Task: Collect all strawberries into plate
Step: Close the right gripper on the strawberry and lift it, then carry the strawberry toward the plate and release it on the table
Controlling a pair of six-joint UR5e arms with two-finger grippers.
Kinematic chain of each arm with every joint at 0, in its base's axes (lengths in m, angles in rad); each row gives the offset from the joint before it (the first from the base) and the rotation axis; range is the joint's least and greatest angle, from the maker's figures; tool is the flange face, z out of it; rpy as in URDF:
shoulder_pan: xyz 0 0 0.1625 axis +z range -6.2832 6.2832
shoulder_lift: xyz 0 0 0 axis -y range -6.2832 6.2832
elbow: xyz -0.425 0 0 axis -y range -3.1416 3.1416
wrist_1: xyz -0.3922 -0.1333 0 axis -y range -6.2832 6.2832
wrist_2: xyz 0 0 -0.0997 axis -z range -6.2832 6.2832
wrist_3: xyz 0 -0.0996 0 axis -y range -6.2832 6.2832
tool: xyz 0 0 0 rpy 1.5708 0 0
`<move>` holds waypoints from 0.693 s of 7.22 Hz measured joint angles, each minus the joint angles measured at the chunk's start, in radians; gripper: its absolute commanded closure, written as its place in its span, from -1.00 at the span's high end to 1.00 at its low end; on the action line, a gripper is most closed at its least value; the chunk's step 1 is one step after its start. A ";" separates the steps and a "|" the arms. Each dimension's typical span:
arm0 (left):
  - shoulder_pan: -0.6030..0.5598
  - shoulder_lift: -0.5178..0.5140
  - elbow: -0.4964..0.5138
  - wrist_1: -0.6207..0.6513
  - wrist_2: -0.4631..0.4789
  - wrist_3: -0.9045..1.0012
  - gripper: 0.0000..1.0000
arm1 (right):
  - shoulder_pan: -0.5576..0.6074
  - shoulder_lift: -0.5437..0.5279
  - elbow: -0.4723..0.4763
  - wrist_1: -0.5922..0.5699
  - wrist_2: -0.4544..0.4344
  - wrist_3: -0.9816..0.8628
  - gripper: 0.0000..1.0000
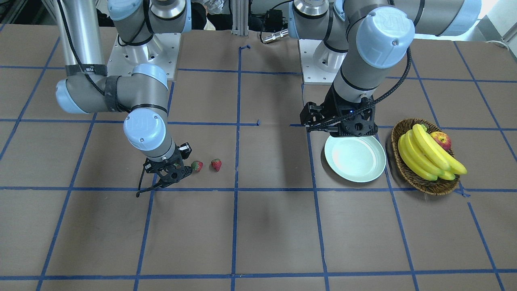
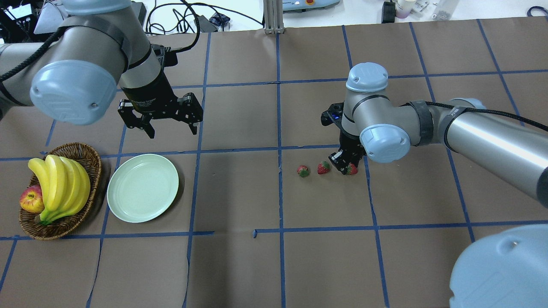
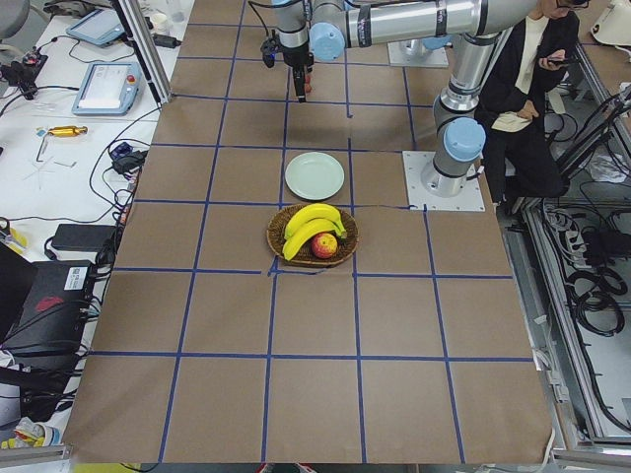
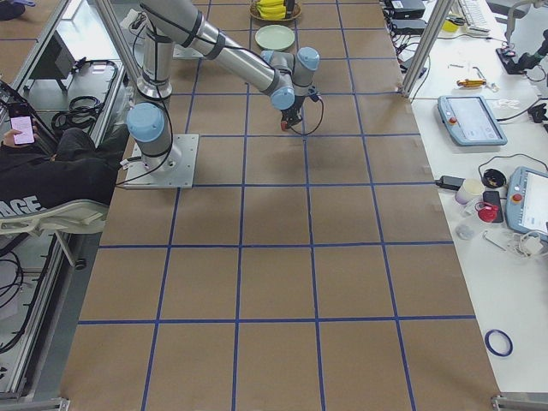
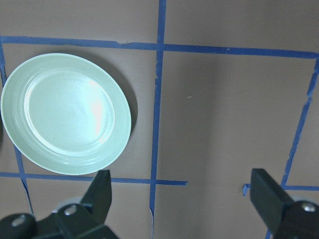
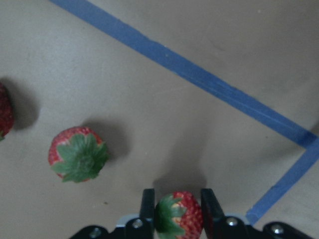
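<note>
Three small red strawberries lie on the brown table on my right side. My right gripper [image 2: 347, 167] is down at the table, shut on one strawberry [image 6: 178, 214], which shows between its fingers in the right wrist view. A second strawberry [image 2: 323, 167] lies just beside it, also in the wrist view [image 6: 78, 154], and a third [image 2: 303, 171] lies further toward the table's middle. The pale mint-green plate [image 2: 142, 187] is empty on my left side. My left gripper [image 2: 171, 128] hangs open and empty above the table, just beyond the plate [image 5: 65, 114].
A brown wicker basket [image 2: 92, 154] with bananas [image 2: 64, 184] and a red-yellow apple [image 2: 31, 200] stands right beside the plate on its outer side. Blue tape lines grid the table. A person sits behind the robot in the side views.
</note>
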State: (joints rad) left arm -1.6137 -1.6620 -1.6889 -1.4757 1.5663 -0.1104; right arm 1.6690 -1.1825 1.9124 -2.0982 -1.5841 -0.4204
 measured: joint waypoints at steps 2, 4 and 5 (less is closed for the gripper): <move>0.001 0.001 0.001 0.001 0.001 0.002 1.00 | -0.002 -0.009 -0.012 0.002 -0.011 0.008 -1.00; 0.003 0.004 0.002 0.005 0.003 0.008 1.00 | -0.005 -0.034 -0.078 0.026 -0.030 0.016 -1.00; 0.007 0.008 0.003 0.010 0.003 0.013 1.00 | -0.004 -0.054 -0.129 0.066 -0.032 0.025 -1.00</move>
State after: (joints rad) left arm -1.6063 -1.6538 -1.6861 -1.4652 1.5695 -0.0978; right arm 1.6649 -1.2366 1.7834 -2.0321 -1.6164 -0.3952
